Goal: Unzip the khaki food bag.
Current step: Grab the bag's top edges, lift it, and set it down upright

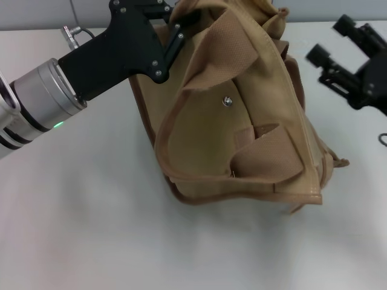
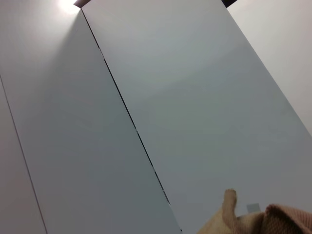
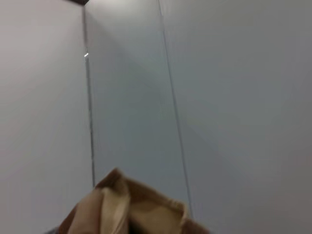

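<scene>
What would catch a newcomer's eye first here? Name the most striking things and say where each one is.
The khaki food bag dominates the middle of the white table, slumped, with its silver snap facing the camera. The left gripper reaches in from the left to the bag's top far corner, by a brown webbing handle. The right gripper hangs apart at the right, off the bag.

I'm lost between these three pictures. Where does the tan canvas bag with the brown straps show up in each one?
Head view: the boxy tan canvas bag with brown webbing handles fills the centre, the left gripper at its upper left corner.
Left wrist view: only a tan corner at the bottom right.
Right wrist view: its folded top at the bottom centre.
Shared landmark: the bag itself.
</scene>
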`<action>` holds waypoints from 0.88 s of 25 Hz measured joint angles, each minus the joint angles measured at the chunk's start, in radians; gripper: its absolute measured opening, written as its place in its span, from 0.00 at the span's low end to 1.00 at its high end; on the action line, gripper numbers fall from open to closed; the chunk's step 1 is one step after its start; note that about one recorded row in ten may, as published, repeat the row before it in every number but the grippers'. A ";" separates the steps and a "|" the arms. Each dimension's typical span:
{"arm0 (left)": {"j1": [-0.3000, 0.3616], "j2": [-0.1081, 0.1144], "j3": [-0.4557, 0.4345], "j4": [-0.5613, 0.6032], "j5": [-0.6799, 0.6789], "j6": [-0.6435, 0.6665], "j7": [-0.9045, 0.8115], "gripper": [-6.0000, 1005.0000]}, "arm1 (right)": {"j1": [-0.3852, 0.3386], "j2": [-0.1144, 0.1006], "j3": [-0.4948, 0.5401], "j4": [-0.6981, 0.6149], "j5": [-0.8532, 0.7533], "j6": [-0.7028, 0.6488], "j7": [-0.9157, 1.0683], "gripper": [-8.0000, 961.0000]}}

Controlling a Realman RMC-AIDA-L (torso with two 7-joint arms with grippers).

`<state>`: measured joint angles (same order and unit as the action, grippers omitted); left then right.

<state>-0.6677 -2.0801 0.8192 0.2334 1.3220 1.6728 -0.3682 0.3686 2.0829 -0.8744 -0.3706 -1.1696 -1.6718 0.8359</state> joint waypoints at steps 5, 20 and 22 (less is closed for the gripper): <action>-0.003 0.000 0.000 -0.002 0.001 0.000 0.000 0.06 | 0.015 0.003 -0.087 -0.002 -0.010 0.002 -0.077 0.78; -0.004 0.000 0.005 -0.008 0.001 -0.007 0.000 0.06 | 0.071 0.009 -0.191 0.027 0.022 0.052 -0.150 0.74; -0.006 0.000 0.008 -0.009 0.001 -0.006 0.000 0.06 | 0.095 0.009 -0.191 0.049 0.035 0.076 -0.154 0.74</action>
<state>-0.6734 -2.0800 0.8274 0.2243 1.3228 1.6671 -0.3682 0.4637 2.0924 -1.0655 -0.3213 -1.1343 -1.5958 0.6824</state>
